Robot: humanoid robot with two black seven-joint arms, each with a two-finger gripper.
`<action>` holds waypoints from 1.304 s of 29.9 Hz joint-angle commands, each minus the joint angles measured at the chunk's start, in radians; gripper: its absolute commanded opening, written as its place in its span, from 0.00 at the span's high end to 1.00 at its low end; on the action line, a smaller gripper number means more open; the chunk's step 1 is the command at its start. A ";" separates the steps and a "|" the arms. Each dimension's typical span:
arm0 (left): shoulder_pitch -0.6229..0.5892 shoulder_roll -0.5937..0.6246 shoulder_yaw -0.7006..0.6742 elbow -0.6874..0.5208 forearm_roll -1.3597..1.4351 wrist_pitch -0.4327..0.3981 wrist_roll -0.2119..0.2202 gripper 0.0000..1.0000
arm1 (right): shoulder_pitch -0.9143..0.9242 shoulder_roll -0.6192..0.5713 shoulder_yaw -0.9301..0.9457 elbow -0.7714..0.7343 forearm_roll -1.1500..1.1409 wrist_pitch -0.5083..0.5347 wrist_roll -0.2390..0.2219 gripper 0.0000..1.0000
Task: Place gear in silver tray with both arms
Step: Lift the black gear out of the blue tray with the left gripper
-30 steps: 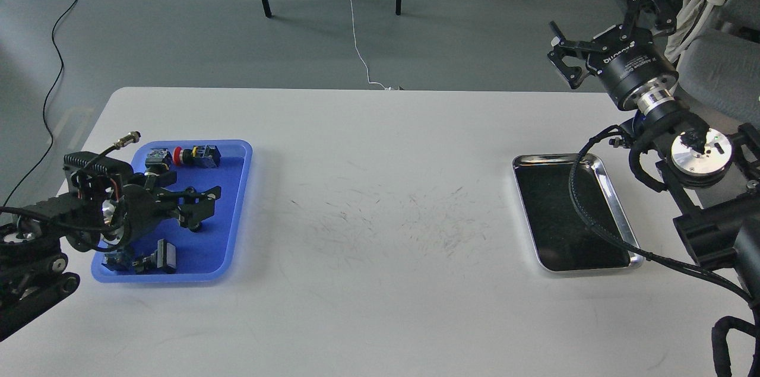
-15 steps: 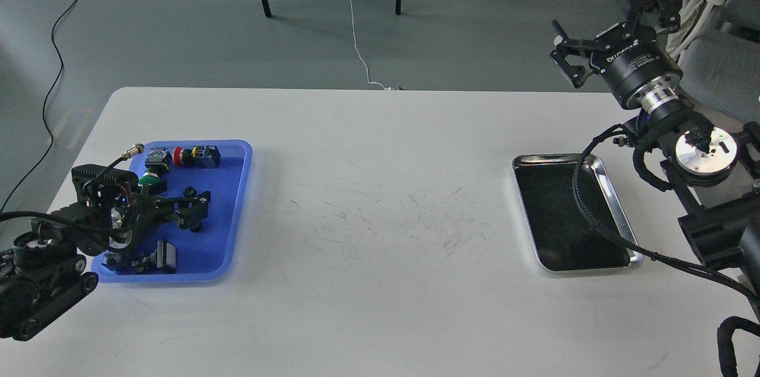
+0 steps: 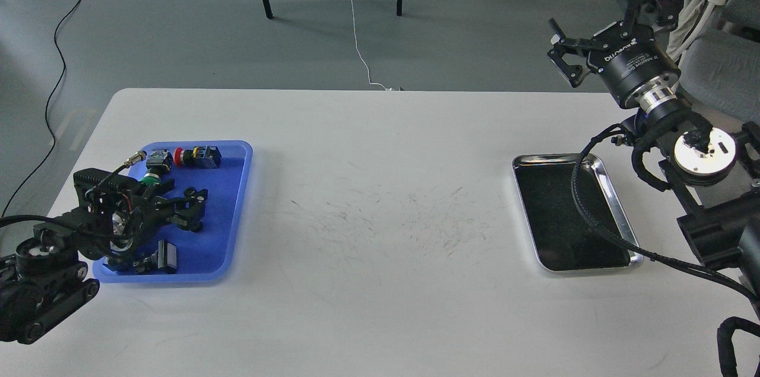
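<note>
The silver tray (image 3: pixel 547 158) lies empty on the right of the white table. My right gripper (image 3: pixel 601 22) hangs high above the table's far right edge, behind the tray, open and empty. My left gripper (image 3: pixel 195 209) reaches low over the middle of the blue tray (image 3: pixel 222 216), its two fingers apart. Small dark parts lie under and around it. I cannot pick out a gear among them, nor tell whether anything sits between the fingers.
The blue tray holds a red push-button switch (image 3: pixel 191 155), a green-ringed part (image 3: pixel 153 178) and a black block (image 3: pixel 166 256). A black cable of my right arm (image 3: pixel 585 211) loops over the silver tray. Chair and table legs stand on the floor beyond.
My left arm has come down and its gripper has closed partway, low over the blue tray. My right gripper has barely moved.
</note>
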 commanded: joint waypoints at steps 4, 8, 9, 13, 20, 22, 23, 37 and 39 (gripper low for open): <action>0.004 -0.003 0.009 0.008 0.016 0.002 -0.021 0.44 | 0.001 -0.001 0.000 0.000 0.000 0.002 0.001 0.01; 0.003 -0.009 0.009 0.017 0.028 0.002 -0.021 0.51 | 0.001 -0.001 0.000 0.000 0.000 0.002 0.001 0.01; 0.003 -0.009 0.009 0.018 0.028 0.002 -0.021 0.52 | 0.001 -0.001 0.000 0.000 0.000 0.002 -0.001 0.01; 0.001 -0.009 0.021 0.022 0.027 0.004 -0.021 0.53 | -0.001 -0.001 0.000 0.000 0.000 0.002 0.001 0.01; 0.000 -0.003 0.021 0.022 0.025 0.011 -0.021 0.73 | 0.001 0.000 0.000 0.000 0.000 0.002 0.001 0.01; -0.005 0.001 0.021 0.022 0.022 0.011 -0.023 0.79 | 0.001 -0.001 0.000 0.000 0.000 0.002 0.001 0.01; -0.010 0.001 0.021 0.020 0.021 0.013 -0.023 0.80 | 0.001 -0.001 0.000 0.001 0.000 0.002 0.001 0.01; -0.183 0.212 0.018 -0.173 0.018 -0.016 -0.039 0.89 | -0.001 -0.003 0.000 0.008 0.000 0.002 0.001 0.01; -0.216 0.235 0.018 -0.218 0.016 -0.033 -0.038 0.89 | -0.001 -0.003 -0.002 0.008 0.000 0.002 0.001 0.01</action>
